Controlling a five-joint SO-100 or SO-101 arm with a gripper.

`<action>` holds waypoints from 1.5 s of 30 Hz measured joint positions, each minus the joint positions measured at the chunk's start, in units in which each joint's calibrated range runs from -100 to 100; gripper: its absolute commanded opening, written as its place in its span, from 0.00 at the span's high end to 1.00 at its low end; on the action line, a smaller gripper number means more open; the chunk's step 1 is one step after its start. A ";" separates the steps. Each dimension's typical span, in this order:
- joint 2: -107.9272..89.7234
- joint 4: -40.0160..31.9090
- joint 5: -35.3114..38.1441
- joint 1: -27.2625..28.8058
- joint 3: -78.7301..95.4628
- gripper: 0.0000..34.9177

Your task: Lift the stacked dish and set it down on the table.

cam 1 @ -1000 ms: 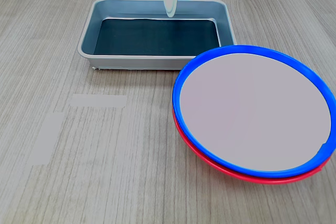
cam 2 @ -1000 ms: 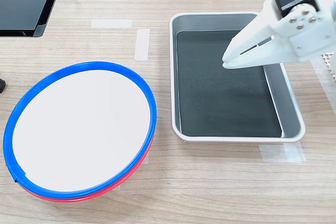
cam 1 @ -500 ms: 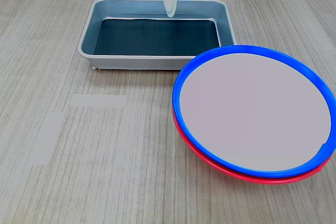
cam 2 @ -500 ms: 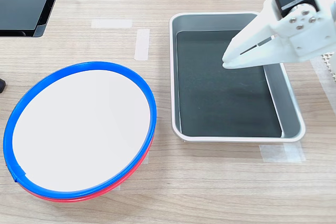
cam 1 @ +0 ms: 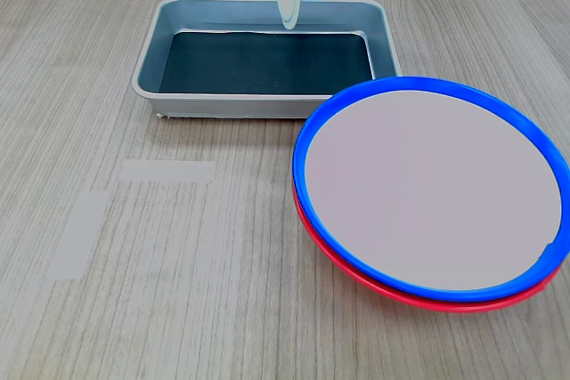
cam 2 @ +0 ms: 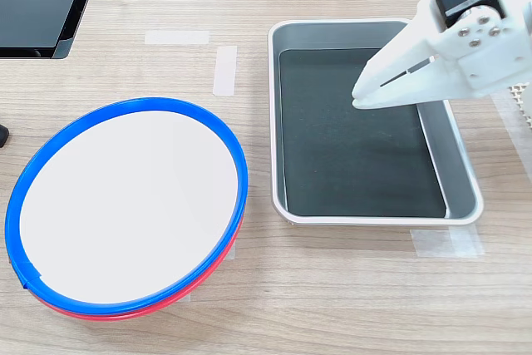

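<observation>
The table, a light wood-grain top, carries everything, with two pale tape strips on bare wood at the first exterior view's left. The blue-rimmed dish sits nested on a red-rimmed dish at the first exterior view's near right; its pale inside holds nothing. Only a crescent of the red rim shows beneath it, so the lower dish's inside is hidden. Just beside the pair, toward the second exterior view's right, lies a grey metal tray with a dark bottom, also empty. Clear tape crosses the wood at its near corner.

The white hand hangs over the tray, well apart from the dishes, its fingers drawn together to a narrow point and gripping nothing. In the first exterior view most of it is cut off by the top edge. A black flat object at the second exterior view's far left is cropped and hard to identify.
</observation>
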 measured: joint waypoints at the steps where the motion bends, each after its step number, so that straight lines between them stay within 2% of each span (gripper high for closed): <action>1: 0.00 0.00 0.00 0.00 0.00 0.99; 22: 0.00 0.08 -0.59 0.62 0.00 0.99; 28: 5.46 0.41 3.13 -0.35 -2.63 0.99; 29: 7.42 0.49 3.66 -0.71 -4.81 0.91; 31: 15.43 0.82 6.06 -1.86 -12.07 0.85; 33: 23.27 1.96 7.37 -3.81 -20.24 0.92; 35: 28.99 2.69 8.40 -4.78 -25.59 0.92; 37: 43.65 6.12 9.18 -5.66 -37.75 0.83; 38: 45.69 6.53 9.28 -6.02 -39.75 0.83; 43: 62.40 11.99 9.08 -8.14 -57.53 0.62; 45: 66.67 12.48 9.91 -9.91 -61.34 0.58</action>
